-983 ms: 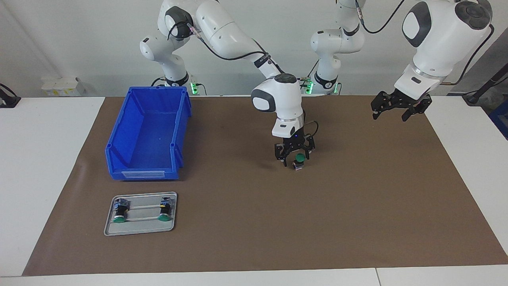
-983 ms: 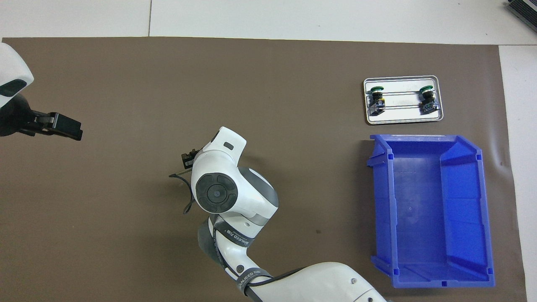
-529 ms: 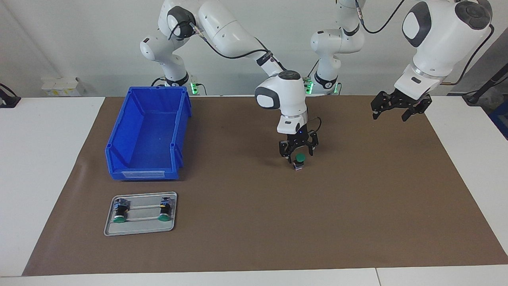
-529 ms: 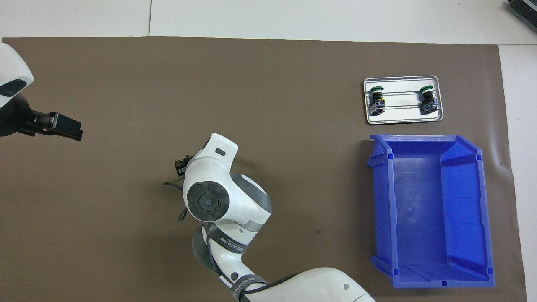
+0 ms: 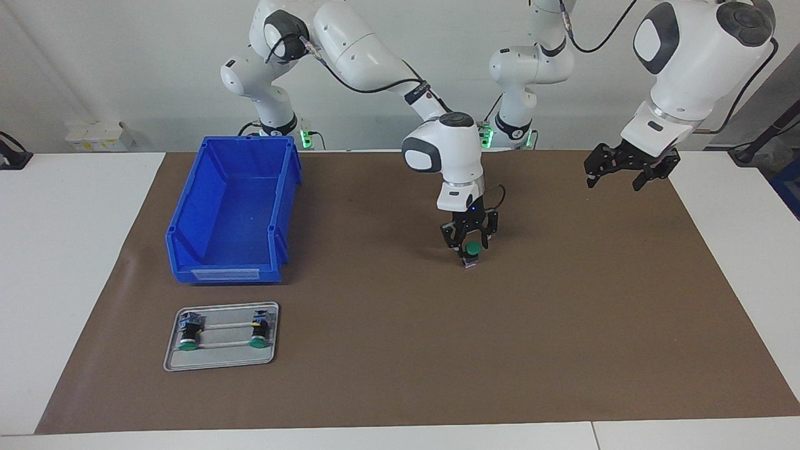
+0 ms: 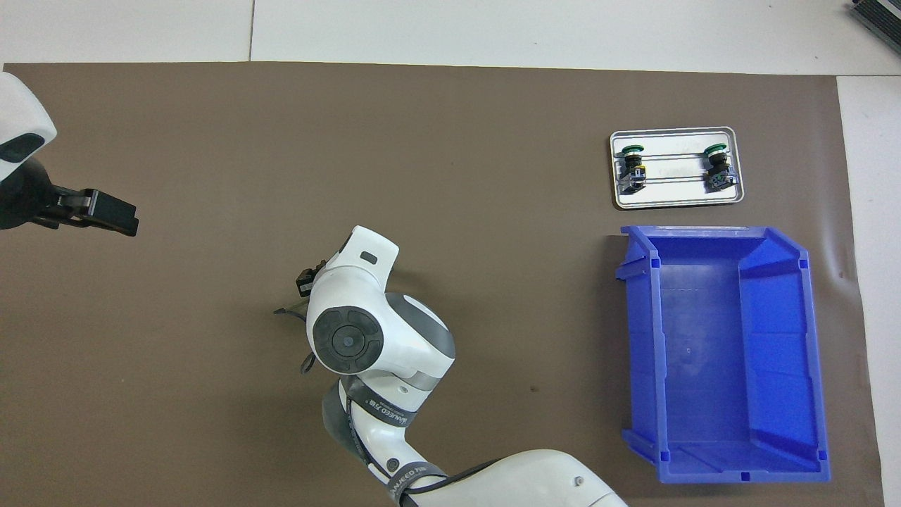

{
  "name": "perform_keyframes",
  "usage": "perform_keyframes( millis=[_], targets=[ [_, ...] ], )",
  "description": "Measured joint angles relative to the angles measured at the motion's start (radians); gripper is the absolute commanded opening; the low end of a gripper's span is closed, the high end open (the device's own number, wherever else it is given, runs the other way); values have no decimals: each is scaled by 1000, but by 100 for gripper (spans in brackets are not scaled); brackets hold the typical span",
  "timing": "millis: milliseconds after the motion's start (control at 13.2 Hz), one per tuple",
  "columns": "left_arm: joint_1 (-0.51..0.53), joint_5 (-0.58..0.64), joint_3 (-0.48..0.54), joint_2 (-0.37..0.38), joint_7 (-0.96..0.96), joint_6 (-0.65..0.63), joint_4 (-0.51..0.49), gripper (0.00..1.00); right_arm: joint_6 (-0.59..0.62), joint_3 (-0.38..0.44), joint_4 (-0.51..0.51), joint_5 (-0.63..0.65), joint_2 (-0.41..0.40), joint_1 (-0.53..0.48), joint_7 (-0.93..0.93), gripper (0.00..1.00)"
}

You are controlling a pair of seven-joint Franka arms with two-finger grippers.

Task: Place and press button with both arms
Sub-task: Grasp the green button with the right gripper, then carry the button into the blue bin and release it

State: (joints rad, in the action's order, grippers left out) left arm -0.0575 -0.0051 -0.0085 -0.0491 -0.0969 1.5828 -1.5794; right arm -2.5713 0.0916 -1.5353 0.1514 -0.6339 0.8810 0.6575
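Note:
A button (image 5: 472, 252) with a green cap stands upright on the brown mat (image 5: 400, 350), near its middle. My right gripper (image 5: 470, 241) hangs at a slant right over it, its tips level with the cap; whether they touch it does not show. In the overhead view the right arm's wrist (image 6: 352, 331) hides the button. My left gripper (image 5: 627, 170) waits open in the air over the mat's edge at the left arm's end, also seen in the overhead view (image 6: 105, 212), holding nothing.
A metal tray (image 5: 219, 359) with two more green-capped buttons (image 5: 187, 342) (image 5: 257, 340) lies toward the right arm's end, farther from the robots. A blue bin (image 5: 234, 212) stands beside it, nearer to the robots.
The right gripper has stayed at about the same height over the button and looks narrower than before. The button has stayed in place. The left arm has not moved.

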Motion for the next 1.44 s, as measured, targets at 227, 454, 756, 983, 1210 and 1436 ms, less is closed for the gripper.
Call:
perform_keyframes(
  millis=[227,454,756,983,1210,1436],
  targets=[
    [0,0,0,0,0,0,0,100,3,0,1,1,0,-1,-18,0],
    [0,0,0,0,0,0,0,100,25,1,10,1,0,-15,-21,0],
    [0,0,0,0,0,-1,0,100,68,7,53,1,59,-82,-17,0],
    [0,0,0,0,0,-1,0,100,264,10,57,1,216,-190,-19,0],
    [0,0,0,0,0,-1,0,100,453,11,34,1,361,-298,-57,0],
    [0,0,0,0,0,-1,0,100,517,12,-111,-37,520,-446,-254,0]
  ],
)
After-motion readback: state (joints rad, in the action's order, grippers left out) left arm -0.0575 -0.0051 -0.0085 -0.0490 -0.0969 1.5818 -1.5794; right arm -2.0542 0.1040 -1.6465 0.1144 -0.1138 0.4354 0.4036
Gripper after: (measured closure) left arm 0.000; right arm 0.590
